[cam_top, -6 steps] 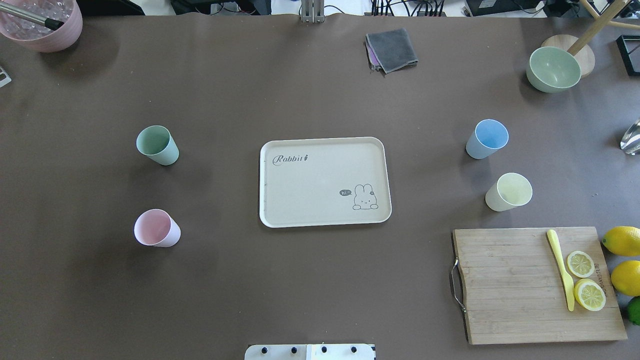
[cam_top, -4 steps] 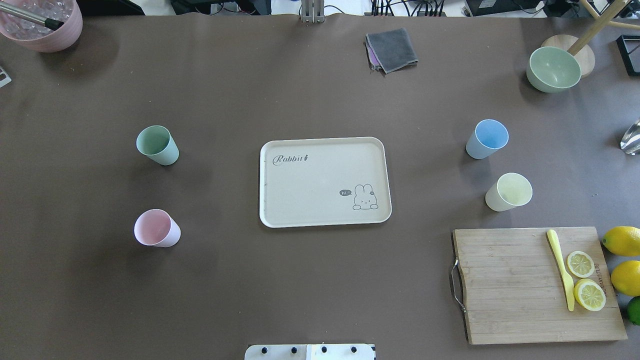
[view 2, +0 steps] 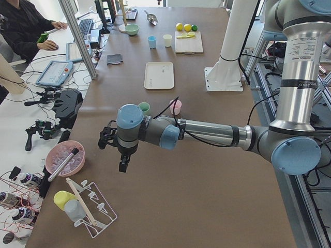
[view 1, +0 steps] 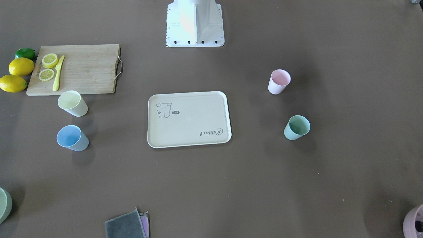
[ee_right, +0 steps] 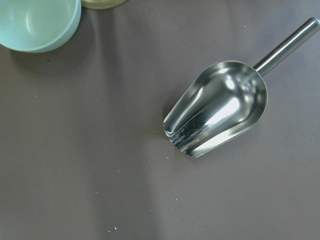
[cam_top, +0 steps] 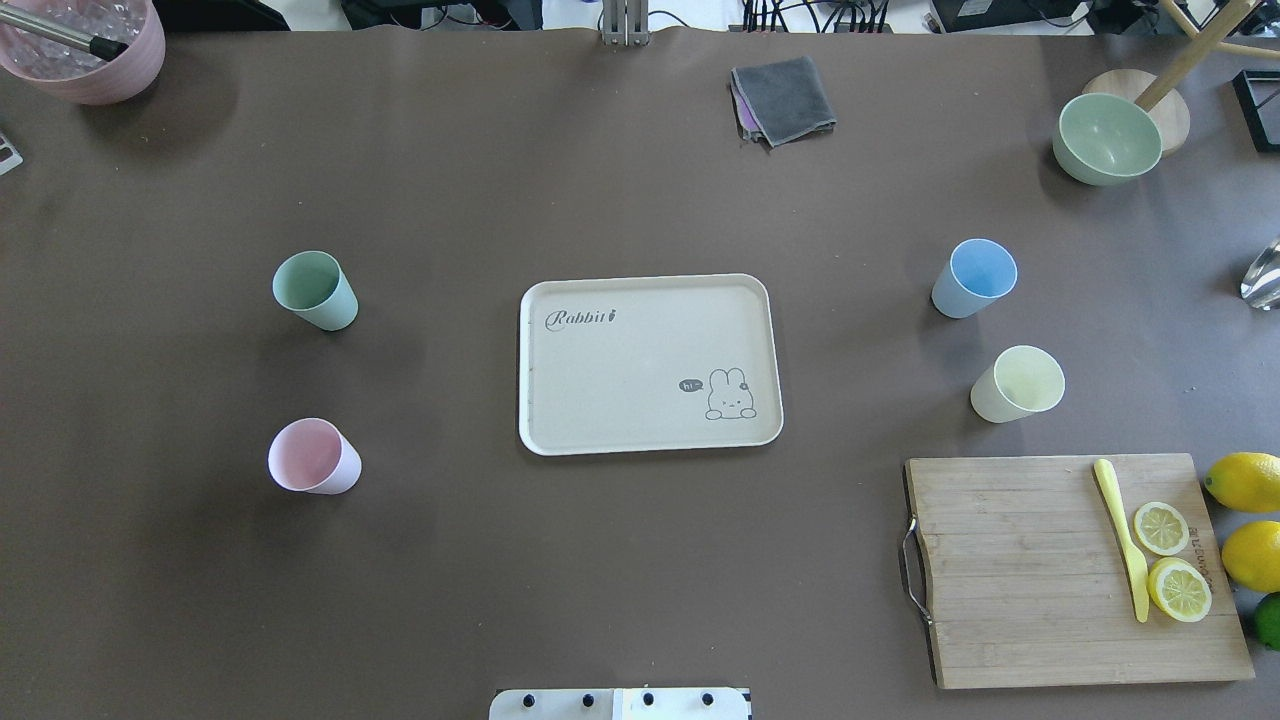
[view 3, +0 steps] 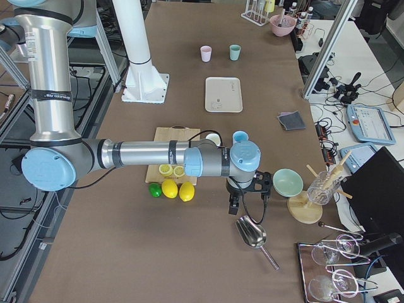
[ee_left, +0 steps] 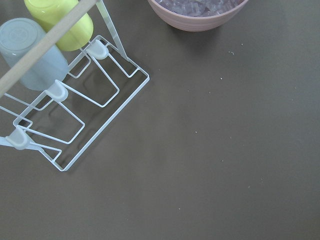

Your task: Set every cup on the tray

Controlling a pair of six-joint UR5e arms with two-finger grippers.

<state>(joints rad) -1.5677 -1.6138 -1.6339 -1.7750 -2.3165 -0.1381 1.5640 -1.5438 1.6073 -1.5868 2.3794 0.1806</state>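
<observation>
Tabletop (cam_top: 640,180) unchanged: all four cups (cam_top: 315,290) remain off the tray (cam_top: 640,370).

Robotics lab, long brown-covered table (cam_top: 640,560), industrial robot arm (view 2: 207,134) beside a white pedestal column (view 2: 234,41), aluminium frame post (view 2: 77,39), side bench (view 2: 13,111) with teach pendant (view 2: 56,72), keyboard (view 2: 85,26), seated operator (view 2: 20,26) at the bench.

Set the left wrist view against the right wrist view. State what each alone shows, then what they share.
Only the left wrist view shows a white wire rack with a yellow-green container and a pale blue container on it, plus the edge of a pink bowl. Only the right wrist view shows a metal scoop lying on its back and part of a mint bowl. Both show only the brown table.
</observation>
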